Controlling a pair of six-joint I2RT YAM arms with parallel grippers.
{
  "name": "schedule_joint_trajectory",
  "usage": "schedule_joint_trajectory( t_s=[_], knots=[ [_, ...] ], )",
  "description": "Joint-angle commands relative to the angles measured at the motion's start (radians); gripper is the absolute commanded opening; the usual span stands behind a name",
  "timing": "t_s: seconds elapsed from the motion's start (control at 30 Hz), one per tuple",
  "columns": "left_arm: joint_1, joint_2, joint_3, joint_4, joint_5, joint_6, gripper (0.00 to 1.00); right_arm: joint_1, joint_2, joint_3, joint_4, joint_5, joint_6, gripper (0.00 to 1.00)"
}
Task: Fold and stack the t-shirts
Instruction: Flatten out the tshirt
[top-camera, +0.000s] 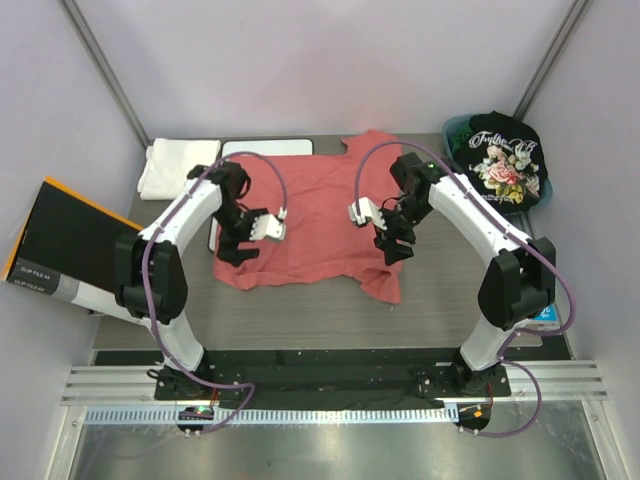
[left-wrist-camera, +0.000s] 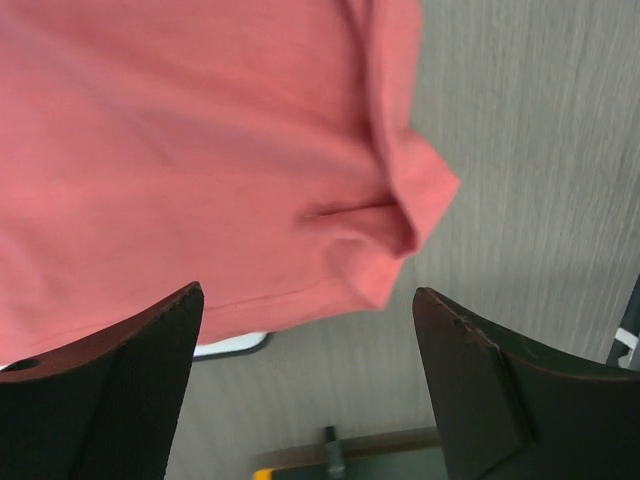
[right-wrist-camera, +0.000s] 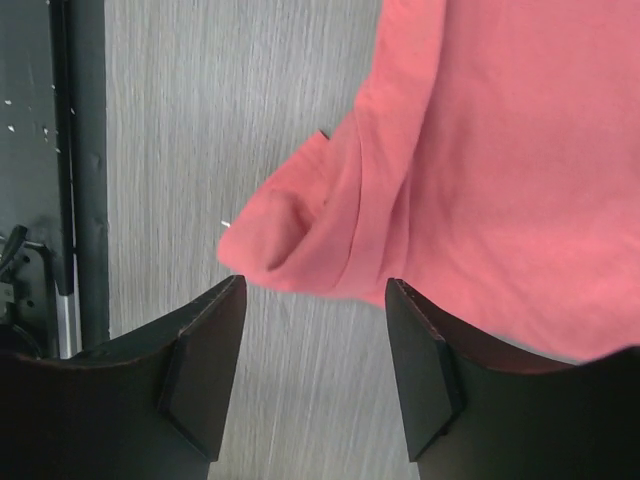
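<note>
my left end effector (left-wrist-camera: 308, 297) wide, over near left corner of salmon-red t-shirt (top-camera: 312, 225) | my right end effector (right-wrist-camera: 315, 288) wide, over its near right corner

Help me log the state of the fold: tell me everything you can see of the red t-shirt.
The red t-shirt is plain salmon-red soft cloth. It lies spread out and lightly creased in the middle of the grey table, partly over a white board. Stitched hems show, and the near corners on both sides are bunched and folded over. The left gripper and right gripper hang open above those corners, and neither holds the shirt.
</note>
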Motion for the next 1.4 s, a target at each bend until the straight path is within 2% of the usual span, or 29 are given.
schedule_joint_trajectory(
  t_s=[0.0, 0.07, 0.13, 0.4, 0.53, 0.83, 1.0, 1.2, 1.37],
  knots=[
    [-0.008, -0.094, -0.232, 0.056, -0.059, 0.014, 0.86, 0.015, 0.044, 0.031, 0.051, -0.042, 0.096, 0.62],
    [-0.006, -0.105, -0.303, 0.082, -0.074, 0.037, 0.86, 0.016, 0.050, 0.034, 0.095, -0.030, 0.126, 0.61],
    [-0.002, -0.082, -0.311, 0.079, -0.056, 0.042, 0.86, 0.016, 0.051, 0.037, 0.115, -0.022, 0.134, 0.61],
    [0.014, 0.032, -0.185, 0.030, 0.020, 0.034, 0.81, 0.022, 0.013, 0.000, 0.168, 0.001, 0.183, 0.55],
    [0.014, 0.059, -0.183, 0.015, 0.027, 0.098, 0.79, 0.022, 0.005, -0.002, 0.181, 0.016, 0.199, 0.51],
    [0.018, 0.139, -0.127, -0.108, -0.014, 0.238, 0.80, 0.022, 0.002, 0.001, 0.198, 0.039, 0.223, 0.43],
    [0.020, 0.175, -0.110, -0.131, -0.054, 0.273, 0.78, 0.021, 0.013, 0.017, 0.214, 0.058, 0.245, 0.37],
    [0.028, 0.181, -0.099, -0.191, -0.079, 0.315, 0.76, 0.022, 0.014, 0.021, 0.217, 0.084, 0.237, 0.34],
    [0.028, 0.176, -0.110, -0.225, -0.085, 0.339, 0.71, 0.021, 0.028, 0.041, 0.226, 0.088, 0.242, 0.29]
  ],
)
